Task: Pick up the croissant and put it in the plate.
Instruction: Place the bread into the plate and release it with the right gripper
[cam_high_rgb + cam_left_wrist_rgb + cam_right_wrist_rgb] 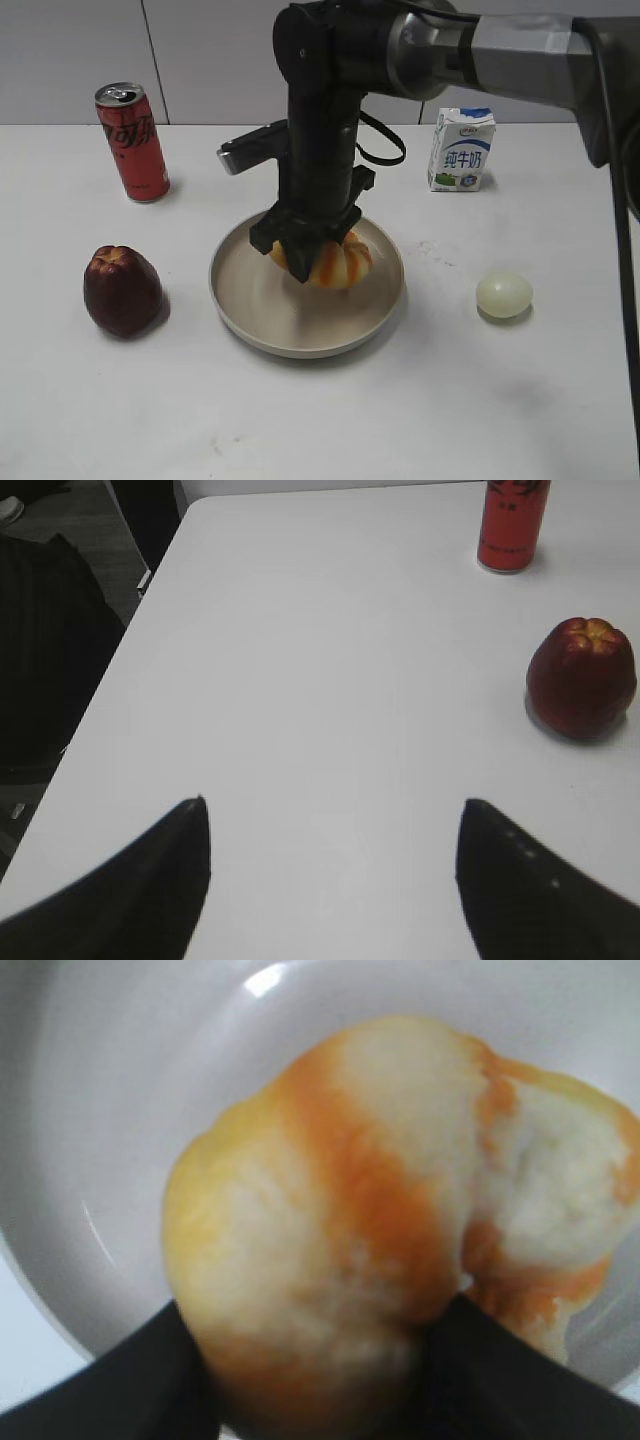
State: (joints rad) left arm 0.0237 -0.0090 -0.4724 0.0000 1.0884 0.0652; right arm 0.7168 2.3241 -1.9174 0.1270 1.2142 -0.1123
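Note:
The croissant (340, 265), ridged with orange and cream stripes, is inside the beige plate (250, 310), toward its far side. My right gripper (305, 262) comes straight down over it and is opening around it. In the right wrist view the croissant (370, 1220) fills the frame between the two black fingers (320, 1360), with the plate's wall (120, 1110) behind it. I cannot tell whether it rests on the plate floor. My left gripper (335, 825) is open and empty over bare table; it does not show in the exterior view.
A red cola can (132, 141) stands back left, a dark red fruit (122, 289) left of the plate, both also in the left wrist view, can (512, 525) and fruit (582, 678). A milk carton (461, 149) stands back right. A pale ball (503, 296) lies right of the plate.

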